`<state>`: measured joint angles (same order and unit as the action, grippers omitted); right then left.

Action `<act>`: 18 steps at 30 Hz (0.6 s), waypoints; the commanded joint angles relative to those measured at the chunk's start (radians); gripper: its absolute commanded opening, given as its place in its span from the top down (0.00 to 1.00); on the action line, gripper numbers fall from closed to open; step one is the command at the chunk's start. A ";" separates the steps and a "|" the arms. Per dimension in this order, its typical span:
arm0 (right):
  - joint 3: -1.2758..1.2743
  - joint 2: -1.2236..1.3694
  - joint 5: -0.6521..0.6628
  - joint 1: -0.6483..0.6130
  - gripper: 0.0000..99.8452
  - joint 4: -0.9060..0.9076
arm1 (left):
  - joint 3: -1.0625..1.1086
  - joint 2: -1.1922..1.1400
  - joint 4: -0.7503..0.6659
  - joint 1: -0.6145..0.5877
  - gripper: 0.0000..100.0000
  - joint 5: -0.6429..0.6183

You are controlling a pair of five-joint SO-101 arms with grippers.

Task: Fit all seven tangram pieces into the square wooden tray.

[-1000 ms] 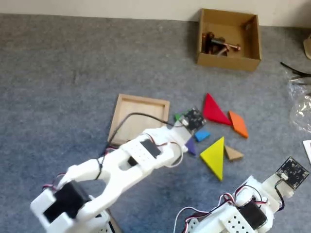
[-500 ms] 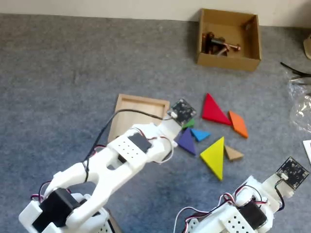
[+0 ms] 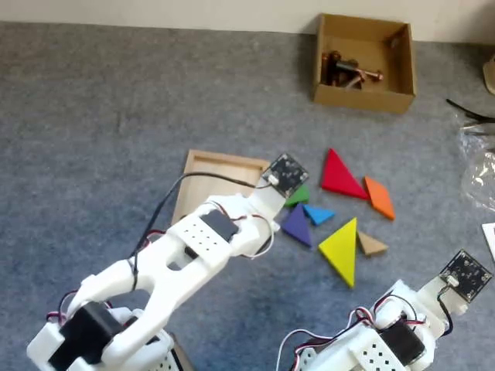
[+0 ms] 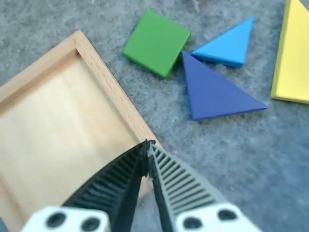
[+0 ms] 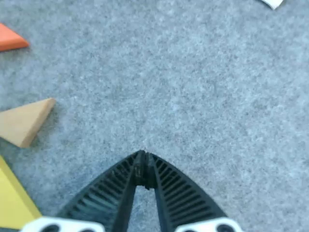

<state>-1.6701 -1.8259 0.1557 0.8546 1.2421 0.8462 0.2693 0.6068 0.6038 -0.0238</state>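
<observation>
**Seven pieces beside the tray, both tools pressed shut**

High view: the square wooden tray (image 3: 224, 158) lies on the grey counter (image 3: 100, 100), and the left arm (image 3: 201, 247) stretches over it from the lower left, its wrist above the tray's right rim. All seven pieces lie on the counter to the right of the tray. The green square (image 3: 298, 195) is nearest the tray, with the light blue triangle (image 3: 318, 213) and dark blue triangle (image 3: 296, 224) just beside it. Farther right lie the red triangle (image 3: 339, 176), orange piece (image 3: 379, 197), yellow triangle (image 3: 342, 249) and tan triangle (image 3: 372, 245). A cardboard box (image 3: 363, 62) sits well apart at the back. The right arm (image 3: 379, 340) stays low at the near edge.

Left wrist view: the left tool (image 4: 146, 145) is pressed together, pinching nothing, its tips over the tray's rim. The green square touches a corner of the dark blue triangle.

Right wrist view: the right tool (image 5: 143, 155) is pressed together and empty over bare counter, with the tan triangle and parts of the orange piece and yellow triangle at the left.
</observation>
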 commanded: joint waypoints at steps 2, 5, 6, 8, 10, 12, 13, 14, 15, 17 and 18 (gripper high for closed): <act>-0.150 -0.013 -0.002 0.005 0.99 0.007 | -0.027 0.200 0.153 -0.033 0.99 0.009; -0.150 -0.013 -0.002 0.005 0.99 0.007 | -0.019 0.361 0.256 -0.082 0.99 0.009; -0.150 -0.013 -0.002 0.005 0.99 0.007 | -0.013 0.418 0.304 -0.101 0.99 0.009; -0.150 -0.013 -0.002 0.005 0.99 0.007 | 0.019 0.524 0.388 -0.128 0.99 0.006; -0.150 -0.013 -0.002 0.005 0.99 0.007 | 0.067 0.627 0.423 -0.168 0.99 0.005; -0.150 -0.013 -0.002 0.005 0.99 0.007 | 0.130 0.722 0.428 -0.211 0.99 0.005; -0.150 -0.013 -0.002 0.005 0.99 0.007 | 0.159 0.768 0.430 -0.234 0.99 0.003; -0.150 -0.013 -0.002 0.005 0.99 0.007 | 0.185 0.812 0.431 -0.255 0.99 0.003; -0.150 -0.013 -0.002 0.005 0.99 0.007 | 0.211 0.851 0.433 -0.275 0.99 0.003; -0.150 -0.013 -0.002 0.005 0.99 0.007 | 0.263 0.929 0.433 -0.320 0.99 0.003; -0.150 -0.013 -0.002 0.005 0.99 0.007 | 0.288 0.961 0.433 -0.340 0.99 0.003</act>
<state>-1.6701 -1.8259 0.1557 0.8546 1.2421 1.0748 1.0733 1.0349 0.3429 -0.0238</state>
